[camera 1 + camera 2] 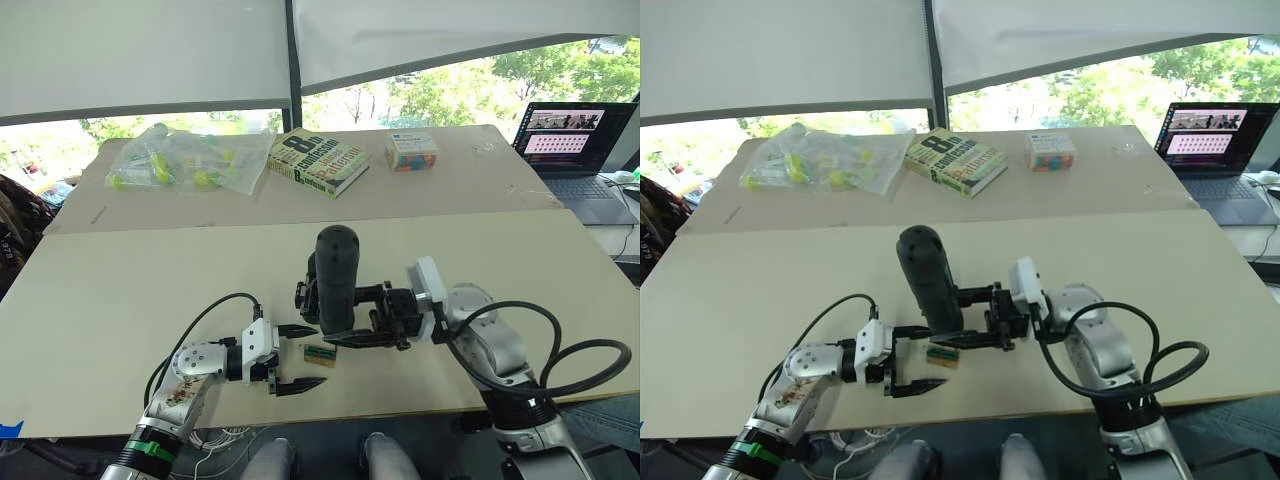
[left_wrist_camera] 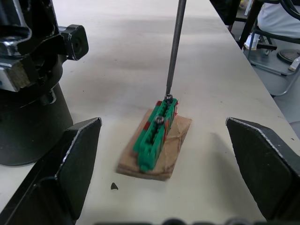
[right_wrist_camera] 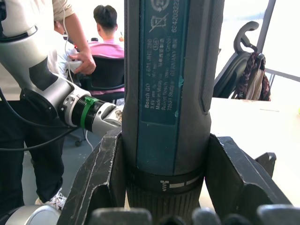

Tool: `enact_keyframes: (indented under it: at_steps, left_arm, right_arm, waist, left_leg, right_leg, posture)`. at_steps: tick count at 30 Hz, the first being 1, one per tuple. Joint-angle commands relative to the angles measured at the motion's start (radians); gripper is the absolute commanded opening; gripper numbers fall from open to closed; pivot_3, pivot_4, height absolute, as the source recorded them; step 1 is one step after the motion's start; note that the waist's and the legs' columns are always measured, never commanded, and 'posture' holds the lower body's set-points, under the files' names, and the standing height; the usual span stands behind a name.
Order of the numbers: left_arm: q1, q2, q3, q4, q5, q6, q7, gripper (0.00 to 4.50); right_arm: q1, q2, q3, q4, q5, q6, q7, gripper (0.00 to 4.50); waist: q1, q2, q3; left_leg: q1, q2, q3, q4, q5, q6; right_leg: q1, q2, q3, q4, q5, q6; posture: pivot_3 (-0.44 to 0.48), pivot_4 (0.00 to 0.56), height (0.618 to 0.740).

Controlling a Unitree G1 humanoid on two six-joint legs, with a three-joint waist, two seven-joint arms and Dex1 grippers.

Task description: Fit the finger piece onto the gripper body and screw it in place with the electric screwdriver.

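book (image 1: pixel 318 160), plastic bag (image 1: pixel 185 160), small colourful box (image 1: pixel 411 151), open laptop (image 1: pixel 575 140) beyond

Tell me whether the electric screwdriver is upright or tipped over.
Upright. The right gripper holds the electric screwdriver vertically, rounded end up, its thin bit pointing straight down onto a screw in the small tan-and-green block.

The left gripper (image 1: pixel 300 357) stands spread on the table (image 1: pixel 120 300), its gap blocked by the tan-and-green block (image 2: pixel 157 140) — the electric screwdriver (image 1: pixel 336 278), clamped upright by the right gripper (image 1: pixel 345 337), touches its bit there. Bare board lies all round; book (image 1: pixel 318 160), bag (image 1: pixel 185 157) and box (image 1: pixel 411 150) sit well apart.
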Motion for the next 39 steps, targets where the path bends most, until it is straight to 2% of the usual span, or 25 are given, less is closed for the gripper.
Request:
enact_keyframes:
  at_steps: [1,13,21,39]
  left_arm:
    - [0.023,0.001,-0.027,0.010,0.011,0.013,-0.001,4.50]
    - [0.031,0.000,-0.028,0.006,0.010,0.019,0.007,4.50]
    - [0.036,0.001,-0.029,0.002,0.007,0.022,0.011,4.50]
    - [0.032,0.003,-0.029,0.005,0.005,0.030,0.006,4.50]
  right_arm:
    - [-0.001,-0.002,0.004,-0.037,0.026,-0.004,0.011,1.92]
    - [-0.004,-0.015,0.006,-0.040,0.029,-0.006,0.011,1.92]
    - [-0.035,-0.018,-0.045,-0.072,0.100,0.031,-0.020,1.92]
    - [-0.025,0.013,0.000,-0.052,0.043,0.013,-0.046,1.92]
  waist:
    - [0.000,0.000,0.000]
    - [0.000,0.000,0.000]
    - [0.000,0.000,0.000]
    - [0.000,0.000,0.000]
  left_leg:
    - [0.000,0.000,0.000,0.000,0.000,0.000]
    - [0.000,0.000,0.000,0.000,0.000,0.000]
    - [0.000,0.000,0.000,0.000,0.000,0.000]
    - [0.000,0.000,0.000,0.000,0.000,0.000]
  right_leg:
    - [0.000,0.000,0.000,0.000,0.000,0.000]
    - [0.000,0.000,0.000,0.000,0.000,0.000]
    - [0.000,0.000,0.000,0.000,0.000,0.000]
    - [0.000,0.000,0.000,0.000,0.000,0.000]
  posture:
    - [0.000,0.150,0.737]
    - [0.000,0.150,0.737]
    - [0.000,0.150,0.737]
    - [0.000,0.150,0.737]
